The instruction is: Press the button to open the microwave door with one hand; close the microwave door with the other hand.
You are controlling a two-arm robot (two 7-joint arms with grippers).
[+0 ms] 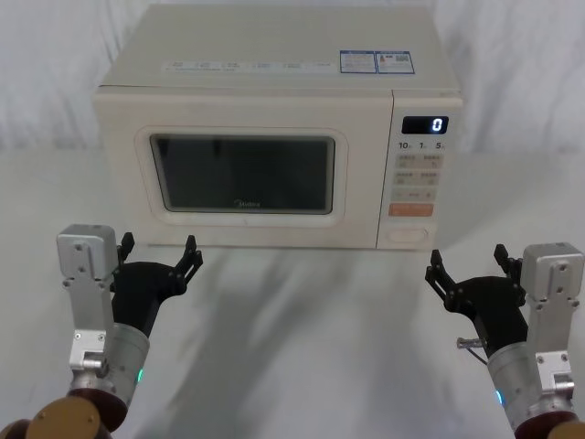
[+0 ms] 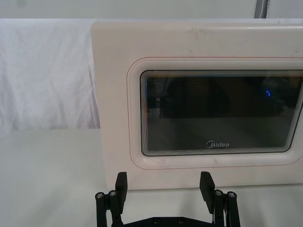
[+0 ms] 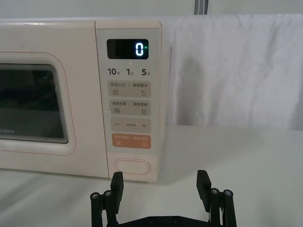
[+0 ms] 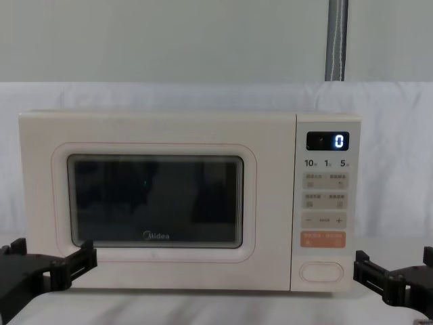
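Observation:
The cream microwave (image 1: 274,82) stands at the back of the white table, its door (image 1: 242,174) shut flush with the front. The oval cream button (image 1: 408,235) sits at the bottom of the key panel, under the orange key; it also appears in the right wrist view as button (image 3: 132,167) and in the chest view as button (image 4: 321,271). My left gripper (image 1: 157,252) hovers open in front of the door's lower left corner, clear of it. My right gripper (image 1: 468,266) is open too, a little in front of and right of the button.
White cloth covers the table (image 1: 302,338) and hangs behind the microwave. A bare stretch of table lies between the two arms. A grey pole (image 4: 336,40) rises behind the microwave's right side.

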